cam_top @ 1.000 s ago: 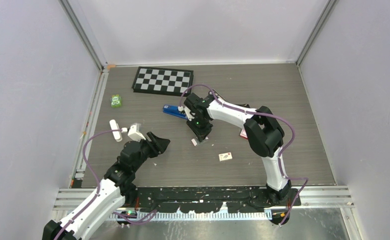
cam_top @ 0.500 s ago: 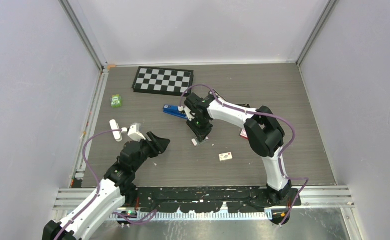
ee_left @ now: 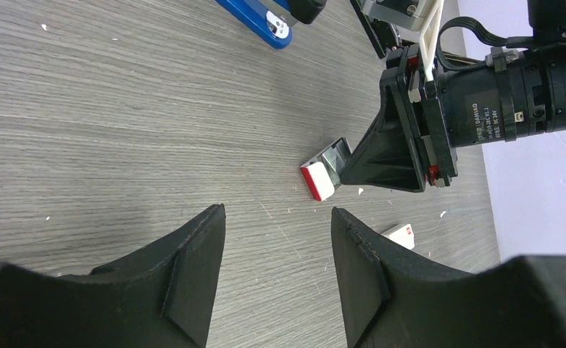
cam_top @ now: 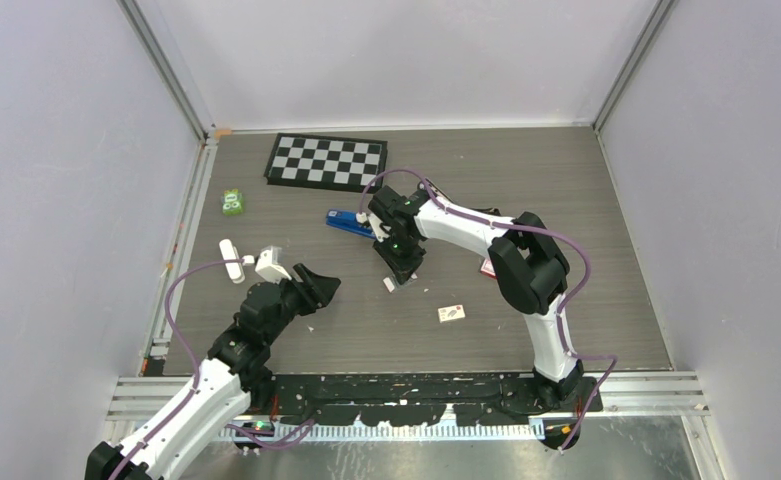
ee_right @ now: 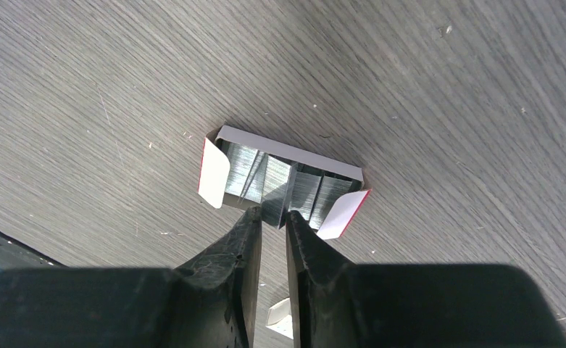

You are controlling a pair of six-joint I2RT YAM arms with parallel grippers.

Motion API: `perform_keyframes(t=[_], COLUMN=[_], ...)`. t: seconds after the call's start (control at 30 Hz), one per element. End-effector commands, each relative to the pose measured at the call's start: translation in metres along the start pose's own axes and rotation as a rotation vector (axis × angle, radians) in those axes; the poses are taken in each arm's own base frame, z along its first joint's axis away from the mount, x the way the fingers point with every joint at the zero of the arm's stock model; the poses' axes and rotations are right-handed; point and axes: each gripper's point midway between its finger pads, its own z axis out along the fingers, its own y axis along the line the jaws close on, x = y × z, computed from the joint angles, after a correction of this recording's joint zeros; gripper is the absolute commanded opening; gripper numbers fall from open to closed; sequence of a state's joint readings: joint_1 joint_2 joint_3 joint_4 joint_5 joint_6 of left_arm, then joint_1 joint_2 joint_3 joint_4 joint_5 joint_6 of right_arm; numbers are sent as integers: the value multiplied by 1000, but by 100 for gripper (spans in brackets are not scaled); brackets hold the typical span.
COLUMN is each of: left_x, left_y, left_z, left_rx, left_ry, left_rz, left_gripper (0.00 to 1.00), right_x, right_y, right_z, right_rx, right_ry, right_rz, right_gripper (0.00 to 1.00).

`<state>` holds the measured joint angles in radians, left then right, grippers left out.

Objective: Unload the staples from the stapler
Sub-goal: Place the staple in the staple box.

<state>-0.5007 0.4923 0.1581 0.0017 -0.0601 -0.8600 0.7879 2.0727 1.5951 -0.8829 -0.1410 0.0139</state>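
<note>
Your right gripper [ee_right: 272, 216], fingers nearly closed, pinches a silver staple strip [ee_right: 274, 190] at the white-and-red cardboard box [ee_right: 287, 151]. Your left gripper [ee_left: 276, 217] gapes half-open, empty; the blue plastic stapler [ee_left: 261, 18] lies well beyond its fingers.

- the table [cam_top: 586, 200] is a grey wood-grain board; tiny white flecks [ee_left: 46, 27] lie scattered over it;
- a black-and-white checkerboard [cam_top: 326, 161] lies flat at the far edge, left of the middle;
- a small green object [cam_top: 232, 203] lies near the left edge, apart from the checkerboard;
- a white stick-like piece [cam_top: 231, 261] lies nearer along that same edge;
- the blue stapler [cam_top: 349, 223] lies near the middle;
- a small open box [ee_right: 283, 177] with red-edged flaps lies on the near side of it, staples [ee_right: 265, 174] inside;
- a white-and-red card [cam_top: 452, 314] lies nearer and to the right, apart from the box.
</note>
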Motion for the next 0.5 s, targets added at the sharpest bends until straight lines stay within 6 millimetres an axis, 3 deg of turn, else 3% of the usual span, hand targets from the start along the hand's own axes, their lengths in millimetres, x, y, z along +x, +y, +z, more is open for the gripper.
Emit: perform_keyframes(t=[0.0, 0.47], left_x=[-5, -5], left_y=[-1, -2], left_z=[1, 2], left_rx=[9, 9], left_ry=[-25, -24], left_rz=[-5, -4], left_gripper=[57, 57], right_x=[-16, -16], right_y=[5, 12], right_z=[-24, -22], right_rx=[-12, -57], right_ry=[-79, -76], right_rz=[-4, 10], right_gripper=[24, 23])
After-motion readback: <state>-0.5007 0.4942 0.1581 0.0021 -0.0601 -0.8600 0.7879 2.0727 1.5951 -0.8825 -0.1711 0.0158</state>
